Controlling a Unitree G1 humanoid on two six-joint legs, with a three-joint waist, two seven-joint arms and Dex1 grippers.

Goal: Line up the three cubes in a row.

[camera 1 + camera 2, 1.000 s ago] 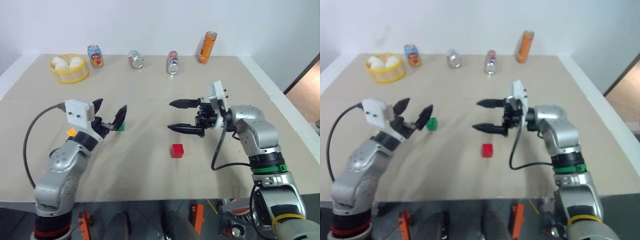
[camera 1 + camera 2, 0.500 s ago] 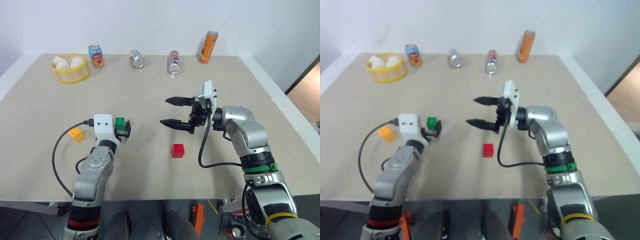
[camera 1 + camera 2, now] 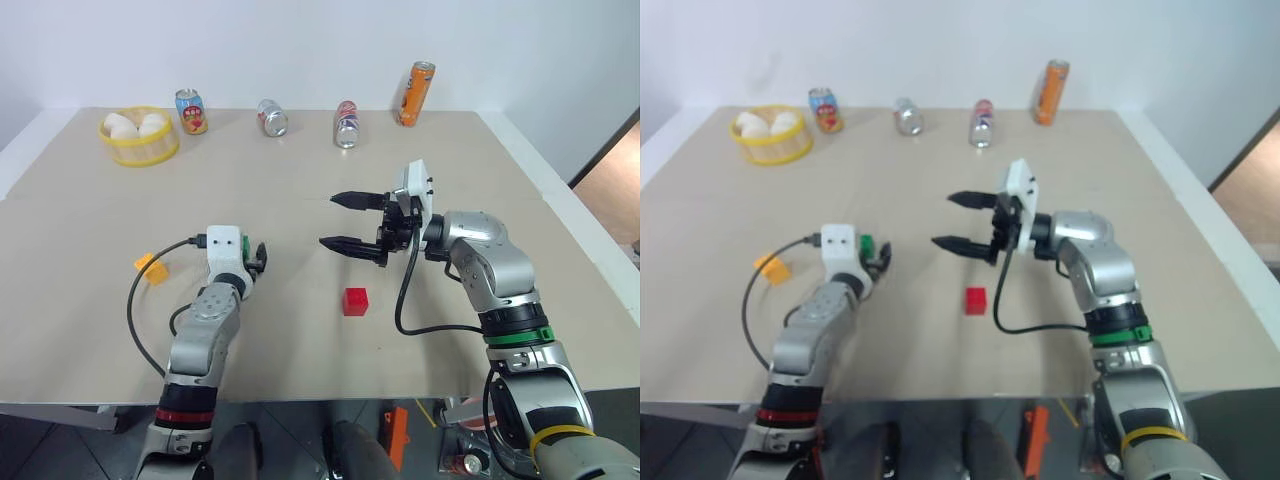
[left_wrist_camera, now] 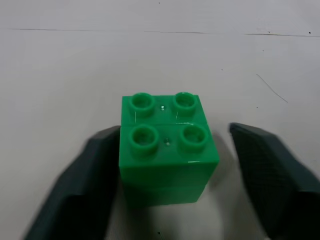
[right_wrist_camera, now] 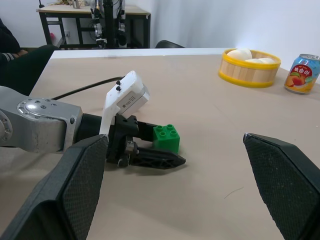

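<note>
The green cube [image 4: 167, 145] sits on the table between the fingers of my left gripper [image 3: 255, 258]. One finger [image 4: 95, 170] touches its side, and the other finger [image 4: 265, 170] stands a small gap away. The right wrist view shows the same green cube [image 5: 166, 137] with the left gripper [image 5: 150, 152] low around it. The red cube [image 3: 354, 301] lies alone near the table's middle front. Off to the left lies the yellow-orange cube [image 3: 151, 268]. My right gripper [image 3: 329, 220] hovers wide open above the table, pointing left, behind the red cube and holding nothing.
A yellow basket [image 3: 139, 150] with white round things stands at the back left. Along the back are three small cans [image 3: 191, 111] [image 3: 271, 117] [image 3: 346, 124] and a tall orange can [image 3: 415, 94]. The table's front edge [image 3: 320, 402] is close.
My left arm has come down and forward, bringing its fingers around the green cube, and the fingers have narrowed. The right arm has shifted a little to the left, open.
</note>
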